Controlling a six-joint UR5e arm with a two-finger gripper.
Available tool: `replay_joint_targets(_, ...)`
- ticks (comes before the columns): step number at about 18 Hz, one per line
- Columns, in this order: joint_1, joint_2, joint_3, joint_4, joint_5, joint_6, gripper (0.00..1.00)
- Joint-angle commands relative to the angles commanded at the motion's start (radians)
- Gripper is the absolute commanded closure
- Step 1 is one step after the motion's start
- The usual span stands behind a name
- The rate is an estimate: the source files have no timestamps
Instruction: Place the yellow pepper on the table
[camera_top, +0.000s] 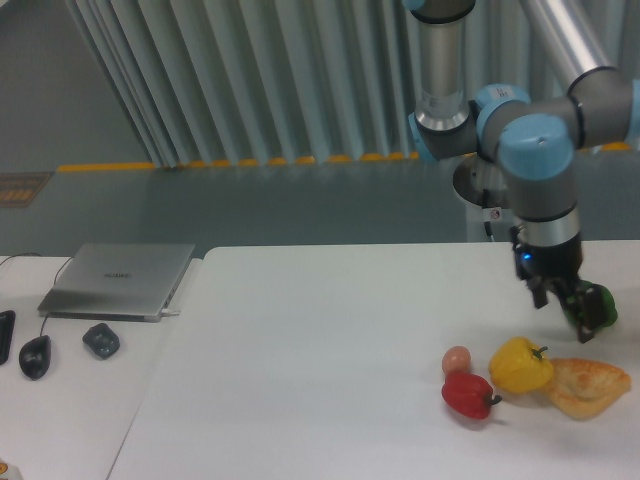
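The yellow pepper (520, 366) rests on the white table (320, 340) at the right, its dark stem pointing up. It sits between the red pepper (468, 395) and a croissant-like pastry (585, 386). My gripper (572, 312) hangs above and to the right of the yellow pepper, clear of it, in front of the green pepper (600, 302). Nothing is held between its fingers, and they look open.
A small peach-coloured egg-like thing (457, 359) lies just left of the yellow pepper. On the narrower desk at the left are a closed laptop (120, 280), a dark mouse (35, 356) and a dark lump (101, 341).
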Motion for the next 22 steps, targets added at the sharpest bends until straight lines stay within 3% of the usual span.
replay_joint_targets(3,0.065,0.000,0.025,-0.077,-0.026,0.123,0.00)
replay_joint_targets(5,0.108,0.000,0.029,-0.097,-0.058,0.224,0.00)
replay_joint_targets(15,0.163,-0.014,0.015,-0.097,-0.074,0.373,0.00)
replay_joint_targets(22,0.163,-0.014,0.012,-0.097,-0.078,0.375,0.00)
